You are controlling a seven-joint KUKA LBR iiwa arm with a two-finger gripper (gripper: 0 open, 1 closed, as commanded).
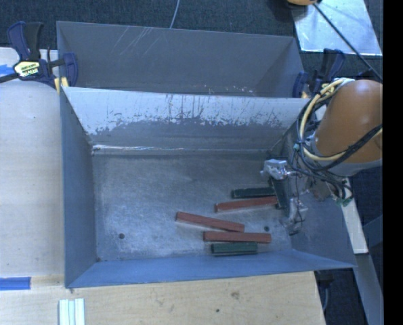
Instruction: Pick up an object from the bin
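While my pincer (289,210) hangs low in the bin (77,181), I cannot tell whether it is open or closed; no hold visible. Nearest: dark green bar, between pincer's fingers; then red-brown bar (245,205), its end just beside pincer, long axis running away toward view's left. Another dark green bar (254,193) just behind it. Remaining bars lie left-front of pincer.
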